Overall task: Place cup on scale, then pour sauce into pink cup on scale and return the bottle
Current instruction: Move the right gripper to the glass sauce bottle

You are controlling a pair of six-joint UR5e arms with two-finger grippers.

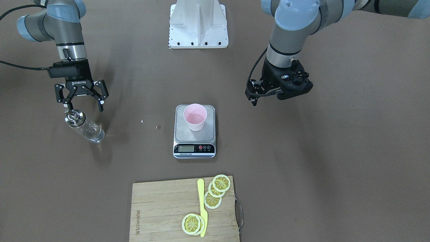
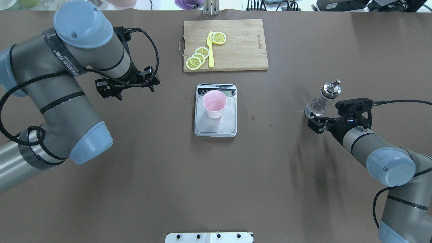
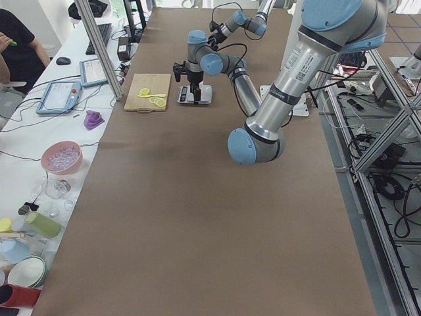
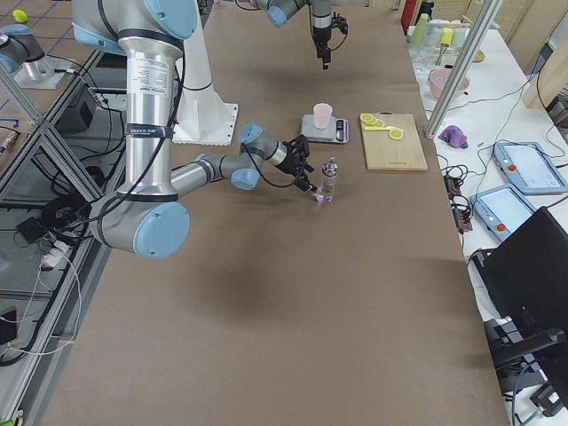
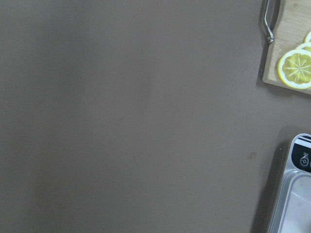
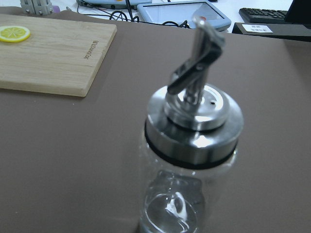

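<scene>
Pink cup stands on scale, mid-table. Bottle upright on table; right gripper wide open beside it. Left gripper: wide open, empty.

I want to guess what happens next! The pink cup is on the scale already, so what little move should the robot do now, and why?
Probably slide the open right gripper forward around the bottle and close. The cup already stands on the scale, and the bottle stands free on the table, not yet gripped.
</scene>
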